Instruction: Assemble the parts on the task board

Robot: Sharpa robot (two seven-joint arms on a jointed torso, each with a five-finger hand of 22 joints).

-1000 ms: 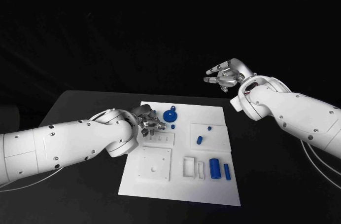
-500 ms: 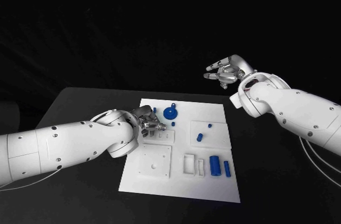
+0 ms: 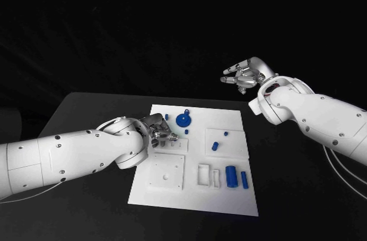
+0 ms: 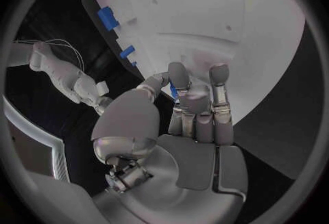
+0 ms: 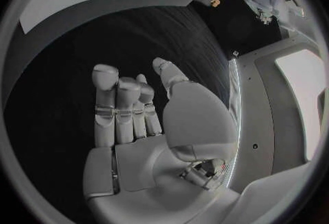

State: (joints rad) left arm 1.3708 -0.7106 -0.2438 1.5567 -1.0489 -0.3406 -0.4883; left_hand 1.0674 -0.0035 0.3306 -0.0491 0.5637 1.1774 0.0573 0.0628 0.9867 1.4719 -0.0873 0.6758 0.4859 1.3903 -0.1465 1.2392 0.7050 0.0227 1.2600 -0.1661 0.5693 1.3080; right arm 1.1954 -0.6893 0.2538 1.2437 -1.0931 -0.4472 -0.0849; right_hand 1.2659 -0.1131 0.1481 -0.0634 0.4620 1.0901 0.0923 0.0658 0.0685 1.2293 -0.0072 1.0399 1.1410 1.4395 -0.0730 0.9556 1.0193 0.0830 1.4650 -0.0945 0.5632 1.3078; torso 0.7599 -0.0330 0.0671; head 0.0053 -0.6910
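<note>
- The left hand rests over the task board's left edge, fingers curled around a small blue part.
- The right hand hovers beyond the worktop, fingers loosely curled, empty.
- Other blue parts lie on the board.

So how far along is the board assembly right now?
Early, I'd judge. The round blue gear-like part sits at the far end of the white task board. The left hand pinches a small blue piece over the board's left edge. The right hand hangs empty beyond the table. Two blue cylinders and small blue pegs lie loose.
</note>
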